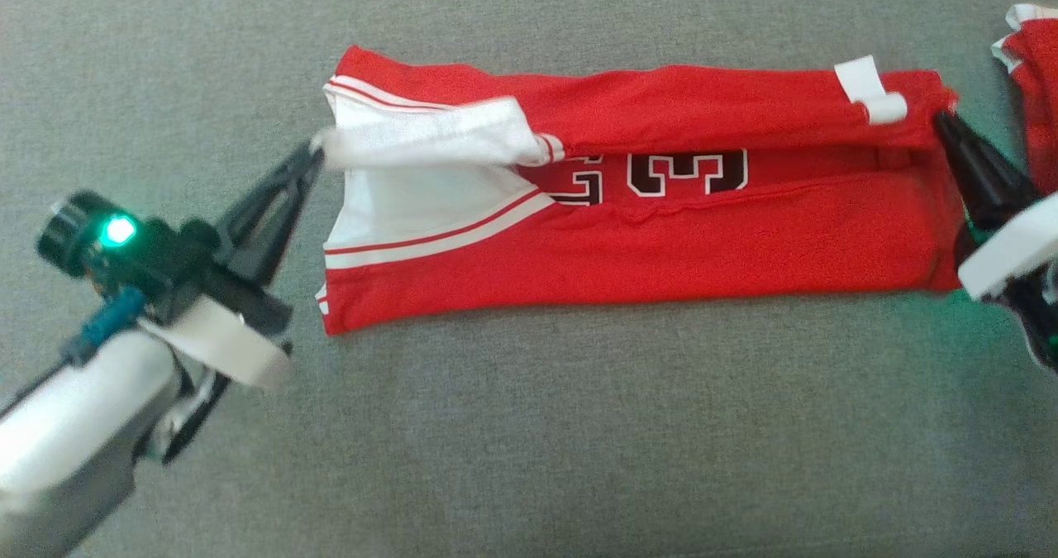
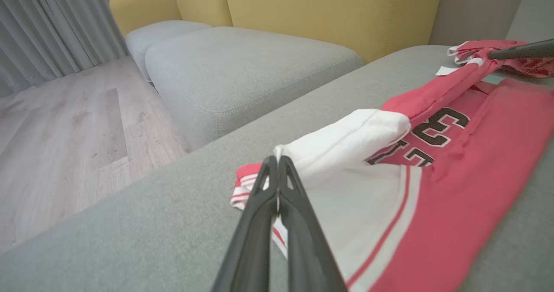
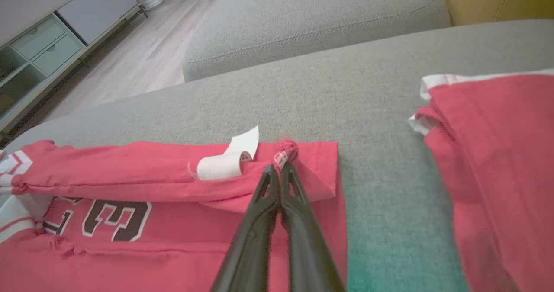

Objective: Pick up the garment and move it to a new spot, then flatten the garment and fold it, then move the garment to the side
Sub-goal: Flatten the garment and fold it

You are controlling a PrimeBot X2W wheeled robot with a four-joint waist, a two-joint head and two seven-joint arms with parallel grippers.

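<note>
The garment (image 1: 661,227) is a red jersey with white trim and dark numbers, lying lengthwise on the grey cushion (image 1: 529,442). Its far long edge is folded toward the middle. My left gripper (image 1: 314,151) is shut on the white sleeve end at the jersey's left side, seen also in the left wrist view as the left gripper (image 2: 277,158) pinching white cloth (image 2: 346,140). My right gripper (image 1: 942,116) is shut on the red corner at the jersey's right end; the right wrist view shows the right gripper (image 3: 279,166) holding a small bunch of red fabric (image 3: 285,147) beside a white label (image 3: 227,160).
A second red garment (image 1: 1033,87) lies on the cushion to the right, close to my right arm. In the wrist views a grey ottoman (image 2: 242,71), a yellow sofa back (image 2: 329,11), wooden floor (image 2: 65,123) and a pale cabinet (image 3: 52,45) lie beyond the cushion's edge.
</note>
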